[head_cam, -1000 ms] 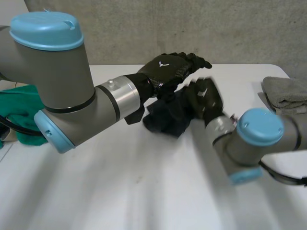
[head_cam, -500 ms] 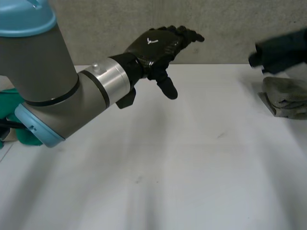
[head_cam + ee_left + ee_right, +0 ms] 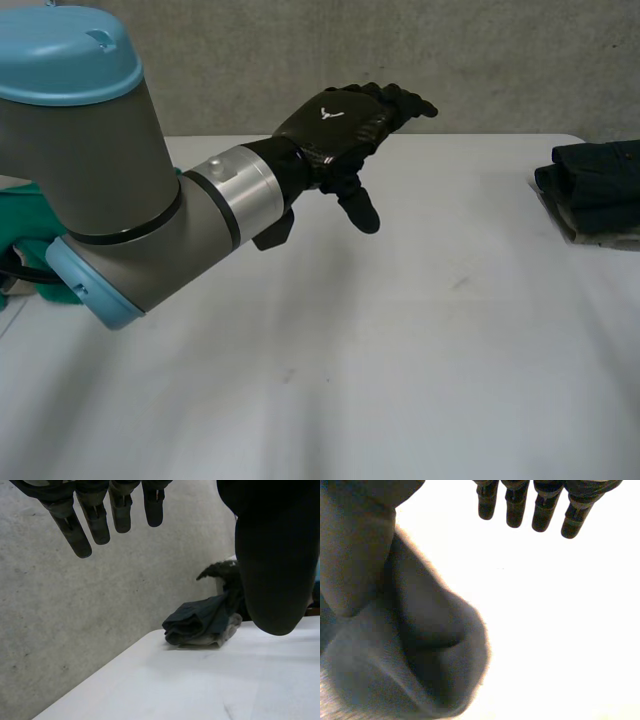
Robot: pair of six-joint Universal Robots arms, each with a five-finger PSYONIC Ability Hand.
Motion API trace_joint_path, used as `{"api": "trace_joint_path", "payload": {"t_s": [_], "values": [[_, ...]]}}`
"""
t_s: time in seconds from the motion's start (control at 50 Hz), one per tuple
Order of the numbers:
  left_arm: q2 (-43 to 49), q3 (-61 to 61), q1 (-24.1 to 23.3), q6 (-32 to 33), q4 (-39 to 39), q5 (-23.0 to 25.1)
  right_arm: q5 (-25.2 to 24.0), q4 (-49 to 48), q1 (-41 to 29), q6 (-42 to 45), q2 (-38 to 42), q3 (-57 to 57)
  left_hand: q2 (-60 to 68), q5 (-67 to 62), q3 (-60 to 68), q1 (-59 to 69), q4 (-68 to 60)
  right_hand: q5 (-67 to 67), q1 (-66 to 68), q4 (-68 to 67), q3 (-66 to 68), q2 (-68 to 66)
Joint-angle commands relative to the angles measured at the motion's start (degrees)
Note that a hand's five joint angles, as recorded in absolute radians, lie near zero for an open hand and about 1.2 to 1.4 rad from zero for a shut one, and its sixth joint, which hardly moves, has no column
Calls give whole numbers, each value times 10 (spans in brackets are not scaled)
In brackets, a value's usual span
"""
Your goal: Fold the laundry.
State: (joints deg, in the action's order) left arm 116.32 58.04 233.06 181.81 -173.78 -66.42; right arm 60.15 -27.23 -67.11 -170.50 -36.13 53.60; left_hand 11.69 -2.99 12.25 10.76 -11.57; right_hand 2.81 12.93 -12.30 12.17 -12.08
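A folded dark cloth [image 3: 592, 183] lies on top of a folded grey towel [image 3: 603, 235] at the table's right edge. In the left wrist view the same dark cloth [image 3: 197, 622] rests on the grey towel [image 3: 222, 636], far beyond the fingertips. My left hand [image 3: 345, 118] hovers over the middle of the table, open and holding nothing, its fingers [image 3: 95, 522] straight. My right hand [image 3: 542, 510] is open, with straight fingers spread away from the thumb. The dark cloth [image 3: 415, 670] lies loose beneath that thumb.
A green cloth [image 3: 30, 215] is heaped at the table's left side, behind my left arm [image 3: 120, 210]. The white table [image 3: 400, 360] stretches bare across the middle and front. A grey wall stands behind its far edge.
My right hand carried the dark cloth from the table's middle to the right, set it on the grey towel and opened. My left hand stayed raised and open.
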Motion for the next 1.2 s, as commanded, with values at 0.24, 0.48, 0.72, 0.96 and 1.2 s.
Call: {"api": "trace_joint_path", "payload": {"t_s": [0.24, 0.48, 0.72, 0.96, 1.2], "values": [[-64, -6, -9, -3, -15, -33, 125, 45, -142, 156, -312, 109, 4, 9, -2, 13, -5, -28, -29, 23, -22, 21], [-112, 38, 189, 66, -9, -216, 51, -31, -350, 164, -390, 343, -8, 21, -14, 1, 7, -28, -29, 23, -22, 21], [83, 60, 371, 311, -92, -214, 53, 29, -406, 263, -368, 445, -11, 24, -17, -2, 10, -28, -29, 23, -22, 21], [224, -12, 424, 317, -159, -98, 55, 37, -393, 290, -366, 487, 415, -402, 409, 424, -416, -28, -29, 23, -22, 21], [103, 13, 402, 186, -204, -90, 56, 37, -389, 291, -366, 510, 683, -670, 677, 692, -684, -28, -29, 23, -22, 21]]}}
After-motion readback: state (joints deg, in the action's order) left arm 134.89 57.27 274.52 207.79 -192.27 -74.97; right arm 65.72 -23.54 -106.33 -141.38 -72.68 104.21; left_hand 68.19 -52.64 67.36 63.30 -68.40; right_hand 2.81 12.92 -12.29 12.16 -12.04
